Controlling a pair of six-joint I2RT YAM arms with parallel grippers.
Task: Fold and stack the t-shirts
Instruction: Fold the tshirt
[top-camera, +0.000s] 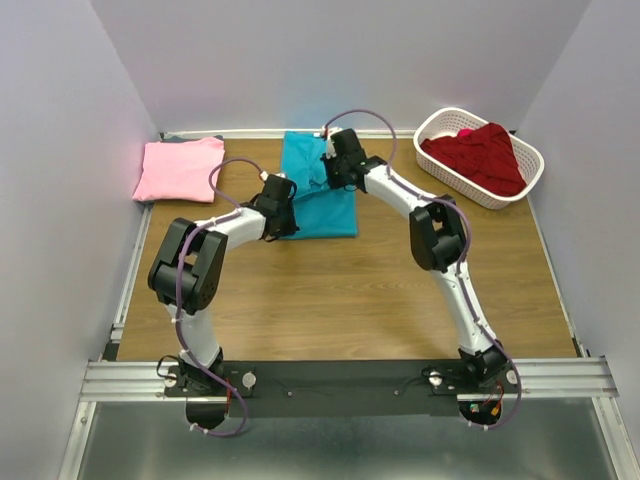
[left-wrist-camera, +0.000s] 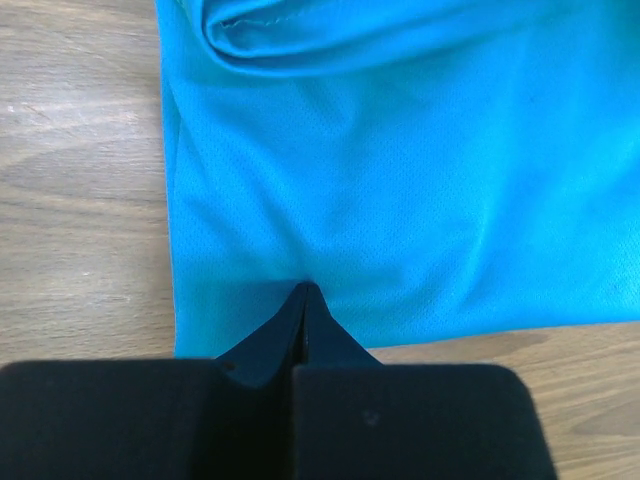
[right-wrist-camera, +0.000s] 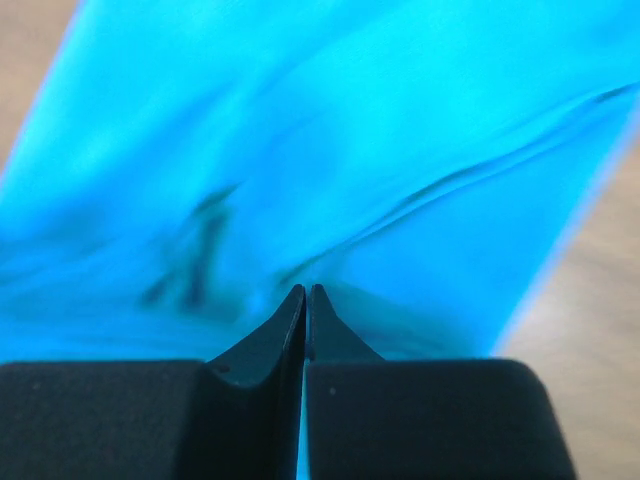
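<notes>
Found teal t-shirt (top-camera: 335, 205) laid flat on the wooden desk (top-camera: 340, 290), long axis running from near side to far side. Found left hand (left-wrist-camera: 303, 295) pinched shut on cloth by its near hem, and right hand (right-wrist-camera: 305, 292) clamped shut on cloth towards its far end. Noted pink t-shirt (top-camera: 180, 168) folded to its left, and dark red t-shirt (top-camera: 480, 155) heaped in white slotted basket (top-camera: 462, 183) to its right.

front table (top-camera: 350, 300): open | mid-rear: teal t-shirt (top-camera: 335, 218) | rear right: basket (top-camera: 437, 125) | rear left: pink t-shirt (top-camera: 180, 168)

Top view bright, even, soft shadows. Left wrist sharp for me; right wrist blurry, teal t-shirt (right-wrist-camera: 300, 150) blown-out.
</notes>
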